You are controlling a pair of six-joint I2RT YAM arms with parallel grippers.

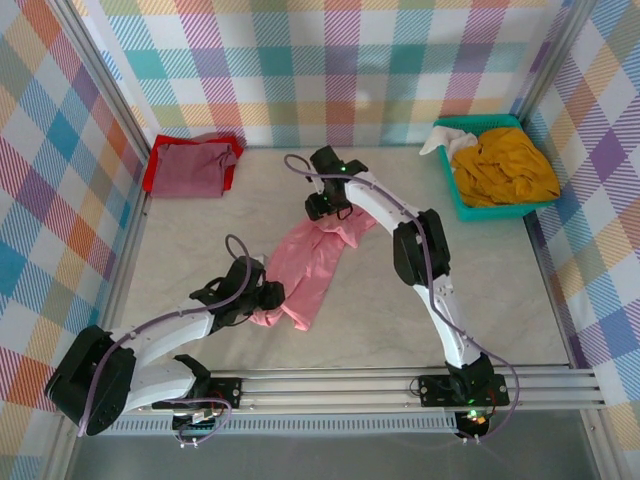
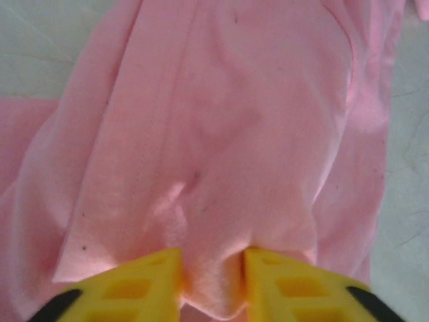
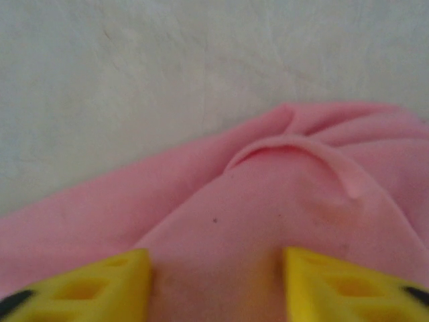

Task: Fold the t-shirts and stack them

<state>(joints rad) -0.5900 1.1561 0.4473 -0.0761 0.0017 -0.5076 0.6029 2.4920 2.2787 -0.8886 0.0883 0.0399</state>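
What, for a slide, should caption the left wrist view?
Left gripper pinches a fold of the pink tee between yellow jaws, over the table.

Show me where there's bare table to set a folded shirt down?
Bare table lies between the right arm and the side wall, nearer than the teal basket; also between the maroon t-shirt and the left arm. The middle is crowded: pink t-shirt with both arms on it.
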